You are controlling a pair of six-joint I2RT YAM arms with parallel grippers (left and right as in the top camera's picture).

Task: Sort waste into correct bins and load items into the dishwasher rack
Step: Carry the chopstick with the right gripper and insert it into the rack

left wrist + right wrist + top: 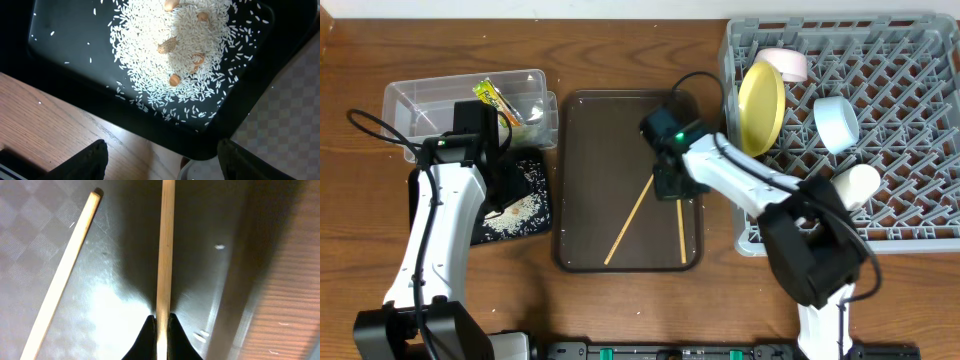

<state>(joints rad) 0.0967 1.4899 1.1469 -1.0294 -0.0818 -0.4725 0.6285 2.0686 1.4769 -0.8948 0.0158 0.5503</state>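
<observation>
Table (620, 50), tub (420, 105), black tray (544, 226), brown tray (600, 150), rack (910, 200)

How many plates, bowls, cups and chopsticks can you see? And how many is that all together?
Plates: 1 (yellow plate)
Bowls: 2 (pink bowl, blue bowl)
Cups: 1 (white cup)
Chopsticks: 2 (slanted chopstick, straight chopstick)
Total: 6

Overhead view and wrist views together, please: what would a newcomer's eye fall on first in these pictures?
Probably the big grey rack at the right, with a yellow plate standing on edge in it. Next, the right tool, shut on one chopstick on the brown tray in the middle. Then the heap of white rice in the black tray at the left.
</observation>
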